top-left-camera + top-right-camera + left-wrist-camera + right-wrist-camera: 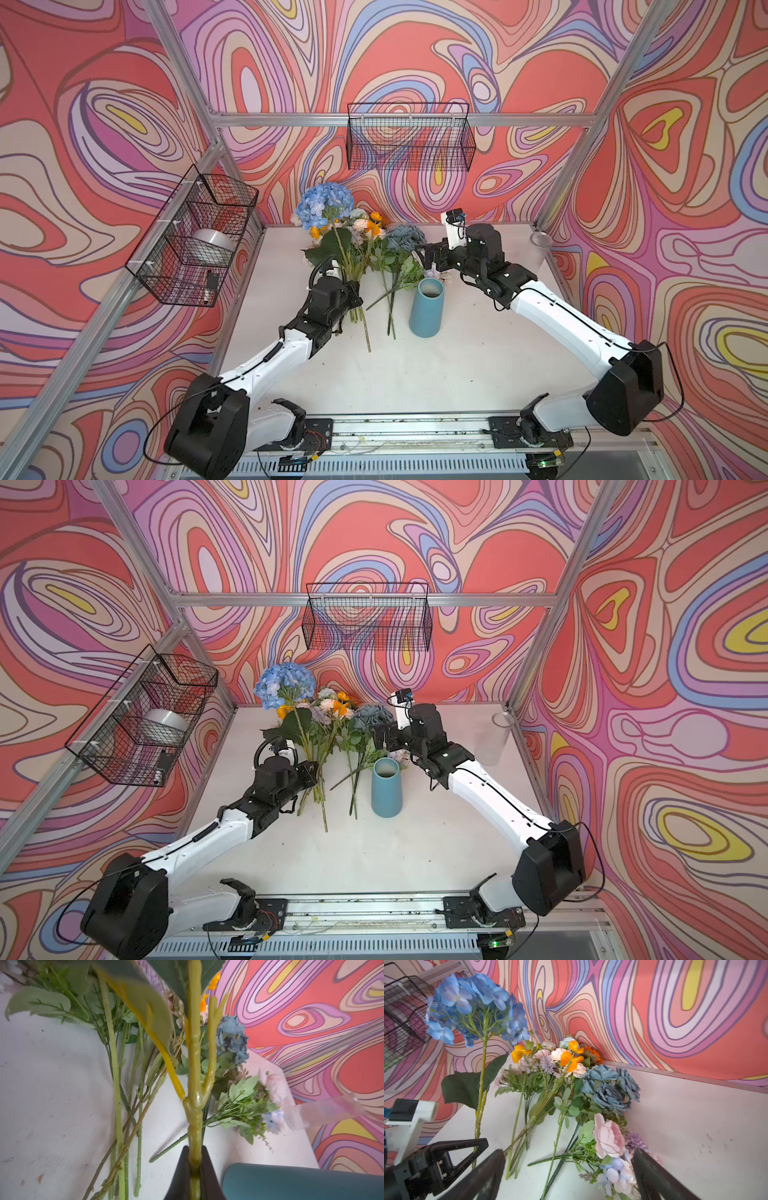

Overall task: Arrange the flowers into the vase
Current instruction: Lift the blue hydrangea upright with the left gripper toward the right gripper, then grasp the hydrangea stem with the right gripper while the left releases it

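Top and wrist views of a two-arm flower-arranging cell, read from left to right. A side wire basket (191, 237) hangs on the wall and holds a silvery roll. The left gripper (355, 293) has its jaws pressed together on the hydrangea stem (195, 1084), pinching it just below a fork. The blue hydrangea (322, 205) is tilted upward, with its head raised clear of the heap and near the back wall. Beside it the other flowers (365, 241) lie in a loose heap on the table (457, 374), heads toward the back wall. They include orange blooms, cream and pink blooms, dusty-blue roses (405, 239) and a pink-and-lilac spray (609, 1138). The teal vase (427, 307) stands upright near the stem ends, and its mouth shows no stem inside. Just behind it the right gripper (432, 262) hovers with its jaws spread wide well above the pink-and-lilac spray. They do not touch the spray. A clear ribbed tumbler (540, 249) stands at the far right back corner. The task appears to be at its start: one flower is gripped, none is placed, and every stem is yet to go into the vase. No brand, label or writing is legible.
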Robot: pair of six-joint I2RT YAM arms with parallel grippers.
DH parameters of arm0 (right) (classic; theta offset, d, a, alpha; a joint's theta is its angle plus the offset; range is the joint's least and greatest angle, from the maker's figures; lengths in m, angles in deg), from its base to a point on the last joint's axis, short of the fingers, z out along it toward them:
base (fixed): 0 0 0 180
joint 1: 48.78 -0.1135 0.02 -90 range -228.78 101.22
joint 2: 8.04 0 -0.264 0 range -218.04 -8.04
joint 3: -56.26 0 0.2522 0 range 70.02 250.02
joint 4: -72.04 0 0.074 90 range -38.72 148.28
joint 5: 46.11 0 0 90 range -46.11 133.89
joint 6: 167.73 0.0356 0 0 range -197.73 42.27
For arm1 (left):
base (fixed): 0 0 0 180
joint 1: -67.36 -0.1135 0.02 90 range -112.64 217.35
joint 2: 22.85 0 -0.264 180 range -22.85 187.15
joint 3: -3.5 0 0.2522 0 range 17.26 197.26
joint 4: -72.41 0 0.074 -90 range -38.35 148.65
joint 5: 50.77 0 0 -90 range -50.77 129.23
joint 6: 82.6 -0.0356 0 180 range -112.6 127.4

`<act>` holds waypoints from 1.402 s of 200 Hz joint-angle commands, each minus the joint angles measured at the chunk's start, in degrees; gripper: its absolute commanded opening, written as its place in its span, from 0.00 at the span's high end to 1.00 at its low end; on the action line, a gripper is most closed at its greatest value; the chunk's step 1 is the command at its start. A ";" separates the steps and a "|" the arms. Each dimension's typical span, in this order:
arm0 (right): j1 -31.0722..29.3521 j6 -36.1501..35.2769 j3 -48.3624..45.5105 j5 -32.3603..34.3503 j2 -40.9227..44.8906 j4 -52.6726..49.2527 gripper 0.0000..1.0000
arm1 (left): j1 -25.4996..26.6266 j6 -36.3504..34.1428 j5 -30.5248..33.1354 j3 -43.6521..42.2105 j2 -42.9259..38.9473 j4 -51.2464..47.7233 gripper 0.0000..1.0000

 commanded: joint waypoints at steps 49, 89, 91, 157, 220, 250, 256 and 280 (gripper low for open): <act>-0.01 2.30 5.28 -22.01 -4.20 4.30 0.10 | 0.15 -9.56 -10.74 -1.58 -6.51 26.06 1.00; -0.60 4.72 8.68 -30.56 -4.58 9.10 0.12 | 0.55 -17.20 -19.68 1.05 -7.60 25.36 1.00; -0.62 5.02 8.77 -30.94 -4.67 9.49 0.12 | 0.57 -17.52 -20.04 1.25 -7.60 25.14 1.00; -4.52 4.96 7.10 -34.04 -4.13 17.75 0.24 | 2.29 -21.51 -28.26 8.85 -4.27 21.06 1.00; -4.89 4.99 7.40 -32.57 -5.11 18.88 0.61 | 6.63 -24.52 -31.07 12.28 0.16 19.96 1.00; -4.85 4.09 7.10 -31.70 -5.06 16.82 0.90 | 6.99 -24.90 -30.35 12.09 -0.23 19.45 1.00; -4.85 3.85 6.92 -31.26 -4.86 16.41 0.94 | 6.99 -24.92 -30.32 12.18 -0.31 19.39 1.00; -4.89 3.24 6.28 -29.51 -3.72 14.83 1.00 | 6.99 -24.13 -29.31 12.06 -1.29 19.31 0.45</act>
